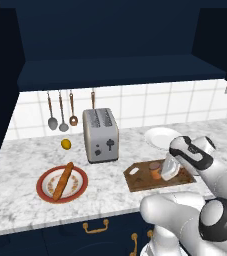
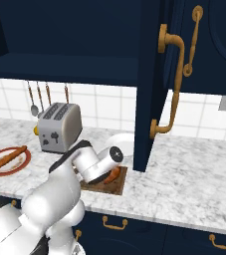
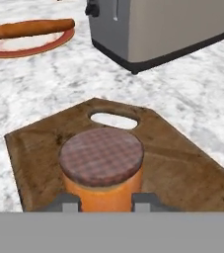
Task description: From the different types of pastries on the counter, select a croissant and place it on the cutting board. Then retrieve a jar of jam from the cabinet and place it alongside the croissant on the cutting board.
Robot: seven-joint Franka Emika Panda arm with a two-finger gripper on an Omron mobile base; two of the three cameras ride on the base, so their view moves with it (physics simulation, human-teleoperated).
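One marble worktop (image 1: 15, 165) runs under a navy cabinet (image 1: 110, 45) in the left base view; the cutting board (image 1: 140, 180) lies beside the toaster (image 1: 100, 135). Right base view: the arm hides most of the croissant (image 2: 114, 175). Hand view: jaws clamped on the upright jar of jam (image 3: 102, 168), on the board, hole end toward the toaster.

my gripper (image 1: 166, 172) closed on small orange jam jar (image 1: 156, 173) | jar stands on dark-brown wooden cutting board (image 1: 137, 180) | silver toaster (image 1: 100, 135) to its left

White tiled wall (image 1: 150, 102), navy drawers (image 2: 134, 226) with brass handles
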